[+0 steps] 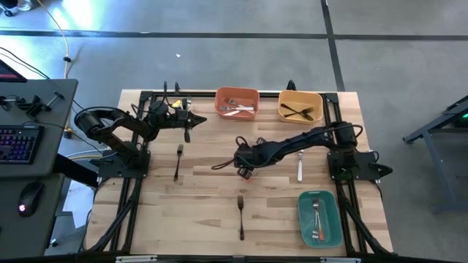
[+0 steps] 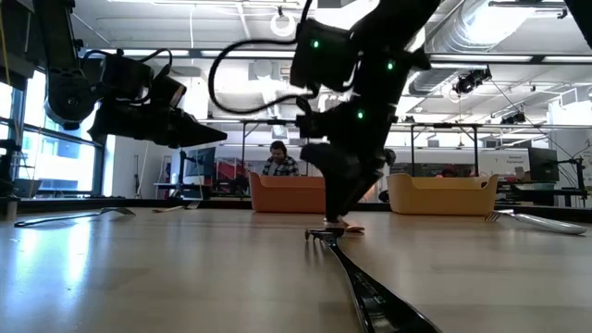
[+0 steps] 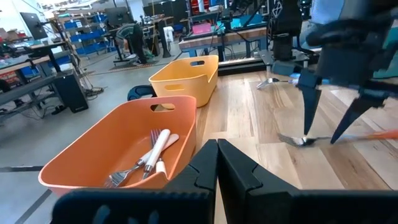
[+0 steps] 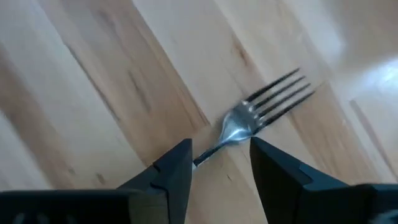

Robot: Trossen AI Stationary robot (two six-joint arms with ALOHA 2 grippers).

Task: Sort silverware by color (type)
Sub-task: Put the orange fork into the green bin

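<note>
Two fingers of my right end effector (image 4: 221, 165) stand apart astride a fork (image 4: 261, 106) lying mid-tabletop (image 1: 212, 212), lined up to grab its neck, while my left end effector (image 1: 187, 126), fingers together, waits near the orange bin (image 1: 235, 93).

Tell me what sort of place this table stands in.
Most likely a robotics lab or workshop in an open industrial hall. Past the wooden table the left wrist view shows blue storage racks and workbenches; a person works in the background under exposed ceiling ducts, and a keyboard sits beside the rig.
</note>
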